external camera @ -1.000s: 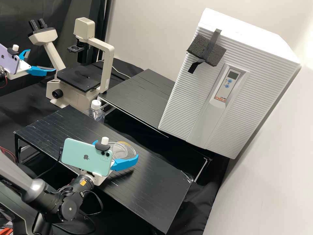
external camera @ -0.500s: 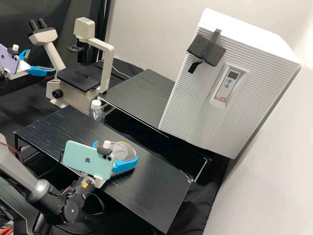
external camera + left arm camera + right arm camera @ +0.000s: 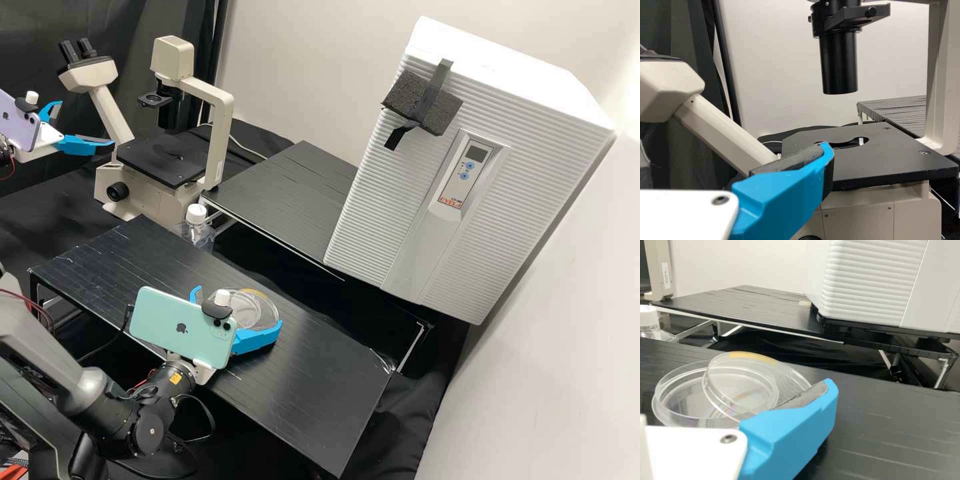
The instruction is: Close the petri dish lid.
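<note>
At the upper left in the high view, my left gripper (image 3: 85,123) stands open beside the microscope, away from the dish; in the left wrist view one blue finger of the left gripper (image 3: 785,192) shows before the stage. My right gripper (image 3: 238,308) is low over the front bench, open, one finger on each side of the clear petri dish (image 3: 235,298). In the right wrist view the dish base (image 3: 677,407) lies flat. The clear lid (image 3: 742,382), with a yellow patch, overlaps it off-centre and tilted. The right gripper (image 3: 790,432) has a finger close against the lid's side; contact is unclear.
A capped clear bottle (image 3: 198,230) stands behind the front bench (image 3: 320,393). The microscope (image 3: 160,160) is at the back left, a second black bench (image 3: 287,193) behind, and a large white ribbed unit (image 3: 393,220) at the right.
The right gripper's body has shifted slightly right and down in the high view, its near finger lying a little lower beside the dish. The left arm has kept still.
</note>
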{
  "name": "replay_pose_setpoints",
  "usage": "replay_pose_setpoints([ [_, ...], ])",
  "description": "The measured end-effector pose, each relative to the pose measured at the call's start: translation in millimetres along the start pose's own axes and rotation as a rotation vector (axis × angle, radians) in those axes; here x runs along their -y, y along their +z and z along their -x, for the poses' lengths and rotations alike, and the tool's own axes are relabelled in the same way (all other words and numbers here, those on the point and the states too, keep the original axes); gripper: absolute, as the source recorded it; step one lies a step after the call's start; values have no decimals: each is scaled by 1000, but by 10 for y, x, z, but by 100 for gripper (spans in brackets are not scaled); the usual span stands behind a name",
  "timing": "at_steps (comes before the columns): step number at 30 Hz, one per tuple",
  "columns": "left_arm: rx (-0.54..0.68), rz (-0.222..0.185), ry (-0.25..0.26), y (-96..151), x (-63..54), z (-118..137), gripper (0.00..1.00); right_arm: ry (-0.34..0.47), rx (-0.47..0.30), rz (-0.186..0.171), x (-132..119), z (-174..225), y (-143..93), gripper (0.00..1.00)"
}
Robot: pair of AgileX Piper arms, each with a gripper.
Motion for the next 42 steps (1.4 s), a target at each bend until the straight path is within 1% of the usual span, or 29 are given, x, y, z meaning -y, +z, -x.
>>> replay_pose_setpoints([
  [6,0,0,0,0,0,0,100,-8,-5,-35,9,-24,25,100],
  [9,0,0,0,0,0,0,100,-12,-5,-45,13,-30,34,100],
  [14,0,0,0,0,0,0,100,-4,-4,-58,7,-37,43,100],
  [18,0,0,0,0,0,0,100,0,-10,-57,3,-39,41,100],
  [19,0,0,0,0,0,0,100,1,-10,-60,2,-40,43,0],
  [22,0,0,0,0,0,0,100,3,-11,-67,1,-47,49,0],
  [26,0,0,0,0,0,0,100,4,-12,-62,1,-51,52,0],
  [30,0,0,0,0,0,0,100,12,-10,-64,-6,-51,53,0],
  [38,0,0,0,0,0,0,100,28,-3,-77,-20,-54,69,0],
  [42,0,0,0,0,0,0,100,28,-4,-70,-20,-55,68,0],
])
